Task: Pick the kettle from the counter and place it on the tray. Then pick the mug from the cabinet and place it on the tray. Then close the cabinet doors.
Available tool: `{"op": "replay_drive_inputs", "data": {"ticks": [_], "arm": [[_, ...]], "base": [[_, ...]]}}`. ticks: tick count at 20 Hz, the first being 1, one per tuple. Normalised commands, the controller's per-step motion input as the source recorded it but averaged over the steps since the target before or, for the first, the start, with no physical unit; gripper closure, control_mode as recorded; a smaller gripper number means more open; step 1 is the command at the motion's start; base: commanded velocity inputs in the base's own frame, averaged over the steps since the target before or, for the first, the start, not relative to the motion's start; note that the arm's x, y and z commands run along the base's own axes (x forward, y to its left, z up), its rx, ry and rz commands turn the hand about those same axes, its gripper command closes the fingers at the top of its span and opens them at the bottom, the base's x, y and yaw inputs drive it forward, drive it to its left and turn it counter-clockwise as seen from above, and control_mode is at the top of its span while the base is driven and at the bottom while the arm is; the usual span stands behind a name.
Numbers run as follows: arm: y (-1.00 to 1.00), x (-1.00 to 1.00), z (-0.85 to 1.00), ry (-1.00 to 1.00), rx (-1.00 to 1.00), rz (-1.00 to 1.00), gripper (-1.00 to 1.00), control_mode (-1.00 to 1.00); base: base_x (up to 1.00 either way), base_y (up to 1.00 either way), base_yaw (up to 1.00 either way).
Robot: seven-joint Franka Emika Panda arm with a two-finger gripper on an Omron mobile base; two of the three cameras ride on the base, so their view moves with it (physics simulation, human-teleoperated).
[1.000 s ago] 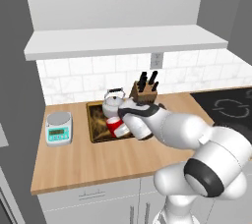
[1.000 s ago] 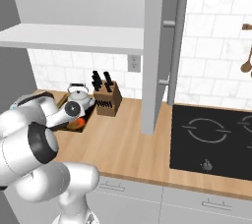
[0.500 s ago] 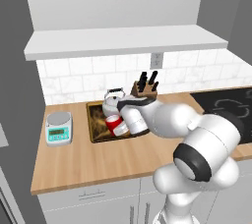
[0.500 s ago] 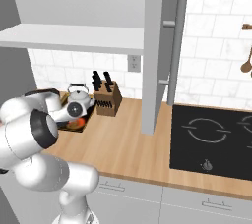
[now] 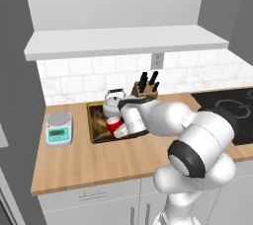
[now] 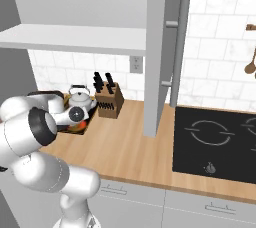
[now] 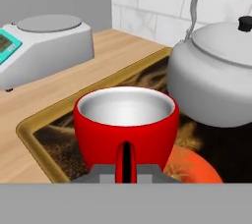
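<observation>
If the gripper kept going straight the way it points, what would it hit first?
The gripper is shut on the red mug. Beyond it, likely the tray floor or the kettle; depth is unclear.

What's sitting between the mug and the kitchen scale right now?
Nothing stands between them: in the hand view, the mug and scale are separated by bare tray floor, the tray's rim, then bare counter.
</observation>
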Motion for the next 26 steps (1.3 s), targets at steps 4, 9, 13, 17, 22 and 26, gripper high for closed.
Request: {"op": "replay_drive_inputs", "data": {"ticks": [4,9,13,17,22,26], "arm": [[0.02,0.16,0.00,0.00,0.00,0.00,1.00,-1.00],[0.04,0.17,-0.05,0.00,0.00,0.00,1.00,-1.00],[0.10,0.03,-0.18,-0.03,0.00,0.00,1.00,-1.00],[0.04,0.00,-0.23,-0.02,0.00,0.00,1.00,-1.00],[-0.01,0.00,-0.15,-0.01,-0.01,0.00,1.00,-1.00],[0.00,-0.06,-0.10,0.00,-0.06,0.00,-1.00,-1.00]], "base": [[0.00,0.00,0.00],[0.00,0.00,0.00],[0.00,0.00,0.00],[0.00,0.00,0.00],[0.00,0.00,0.00],[0.00,0.00,0.00]]}}
